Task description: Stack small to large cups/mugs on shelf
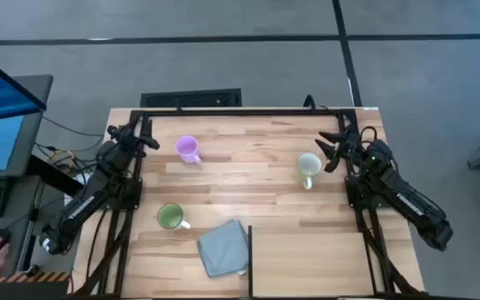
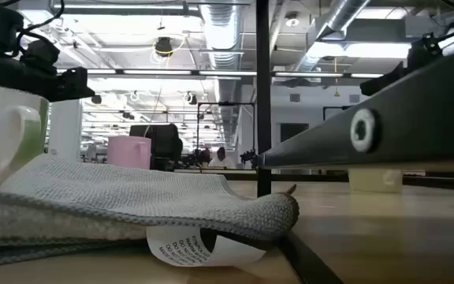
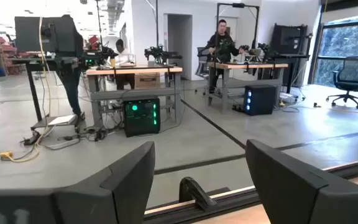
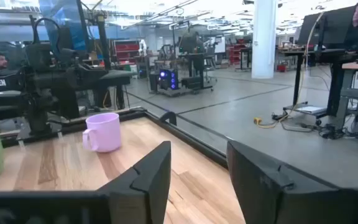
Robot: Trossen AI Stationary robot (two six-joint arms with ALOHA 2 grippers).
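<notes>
The mugs, purple [image 1: 187, 148] upper left, green [image 1: 171, 217] lower left and cream [image 1: 308, 166] right of centre, are looking light, stiff and slippery, best pinched across the rim, while the left gripper [image 1: 146, 138] and right gripper [image 1: 332, 149] are both waiting partly open and empty.

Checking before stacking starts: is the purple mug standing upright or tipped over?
Upright. The high view shows the purple mug's round open rim facing up, and the right wrist view shows it standing on its base on the table, handle sideways.
</notes>
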